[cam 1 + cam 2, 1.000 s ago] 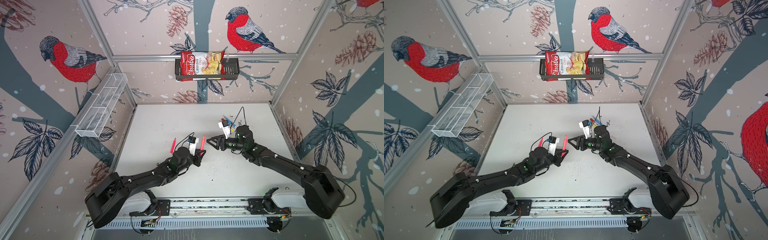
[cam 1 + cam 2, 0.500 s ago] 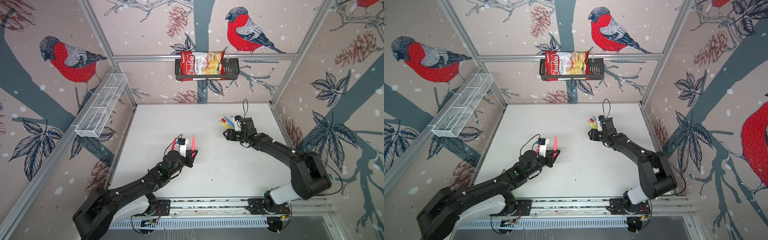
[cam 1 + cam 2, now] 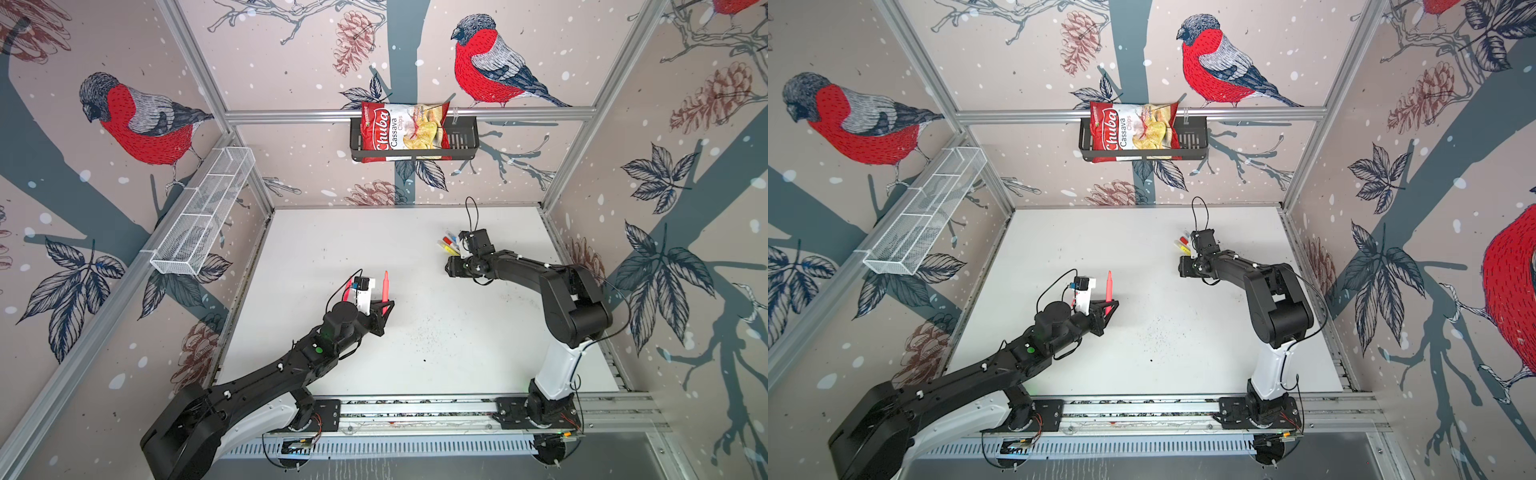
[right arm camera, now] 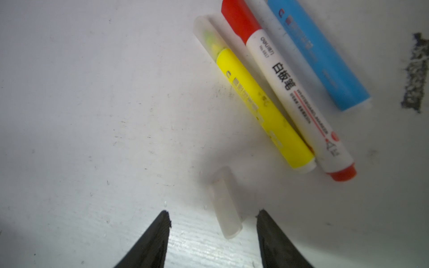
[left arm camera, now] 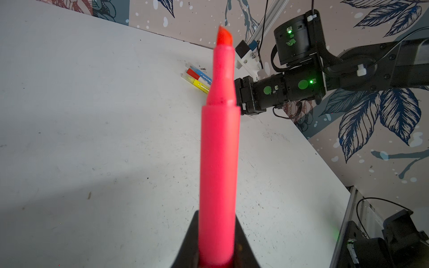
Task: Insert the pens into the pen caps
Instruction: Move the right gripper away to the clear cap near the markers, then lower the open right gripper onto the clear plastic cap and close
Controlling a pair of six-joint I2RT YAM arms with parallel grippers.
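Note:
My left gripper [image 3: 384,308] [image 5: 218,255] is shut on the lower end of a neon pink-red pen [image 3: 385,286] [image 3: 1108,286] [image 5: 219,150]. The pen is uncapped, and its chisel tip points up and away. My right gripper [image 4: 213,214] [image 3: 452,266] is open and points down at the table. A loose translucent pen cap [image 4: 224,204] lies between its fingertips, touching neither. Just beyond lie a yellow pen [image 4: 262,109] wearing a translucent cap, a white-barrelled pen [image 4: 292,92] with a red cap, and a blue pen [image 4: 320,58]. They lie side by side at the back right [image 3: 449,245].
A black basket [image 3: 461,141] holding a chips bag [image 3: 405,131] hangs on the back wall. A white wire basket [image 3: 203,212] is fixed to the left wall. A dark smudge [image 4: 415,74] marks the table beyond the blue pen.
My right gripper has left the middle, where it faced the left gripper, and swung to the back right above the loose cap. My left gripper drew back left with the pink-red pen.

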